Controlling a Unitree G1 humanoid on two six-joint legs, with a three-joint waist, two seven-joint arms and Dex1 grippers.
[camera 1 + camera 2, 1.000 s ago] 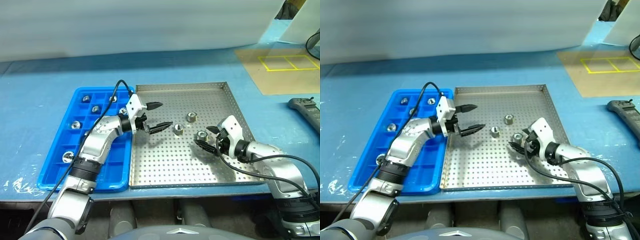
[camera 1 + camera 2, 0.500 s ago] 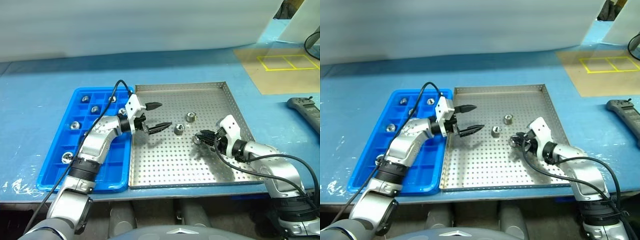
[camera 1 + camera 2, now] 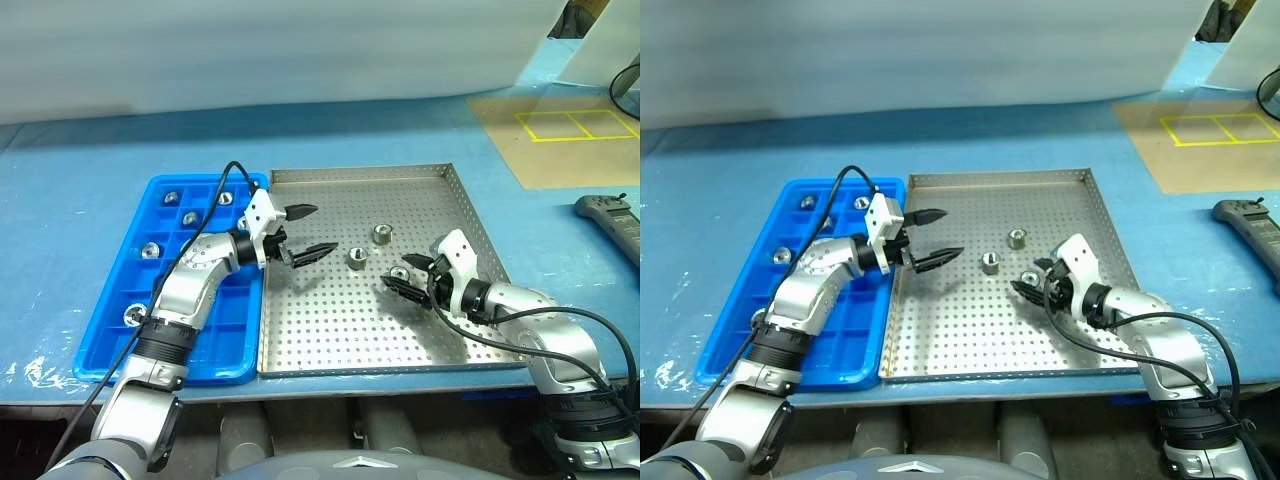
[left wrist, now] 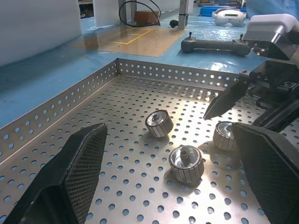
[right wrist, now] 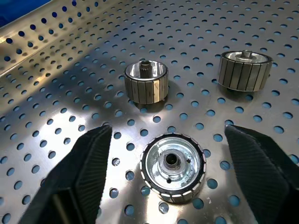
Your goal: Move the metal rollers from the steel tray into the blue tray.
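On the blue counter (image 3: 90, 160) the steel tray (image 3: 330, 330) sits square in the middle, with the blue tray (image 3: 115, 350) touching it at 9 o'clock.

Three rollers lie on the perforated floor of the steel tray, around its centre. One roller (image 3: 381, 234) is toward 1 o'clock, a second (image 3: 356, 258) is just beside it toward centre, and a third (image 3: 399, 274) lies toward 3 o'clock. In the right wrist view the third (image 5: 173, 167) lies with its bore facing up, while the other two (image 5: 146, 82) (image 5: 245, 70) stand a little apart beyond it.

The right gripper (image 3: 407, 273) reaches in from 4 o'clock, released, its two fingers (image 5: 79, 177) spread wide on either side of the third roller without touching it. The roller rests free on the tray floor between them.

The left gripper (image 3: 310, 232) hovers over the left part of the steel tray, at about 10 o'clock from its centre, pointing toward the rollers. It is also released and holds nothing, its fingers (image 4: 70, 177) far apart.

In the blue tray, six rollers sit in separate compartments: two (image 3: 172, 197) (image 3: 226, 197) in the far row, two (image 3: 190, 218) just behind them, one (image 3: 151, 250) at mid-length on the left, and one (image 3: 134, 315) nearer the front edge.

A dark handset (image 3: 612, 215) lies on the counter at 3 o'clock, well apart from the steel tray.
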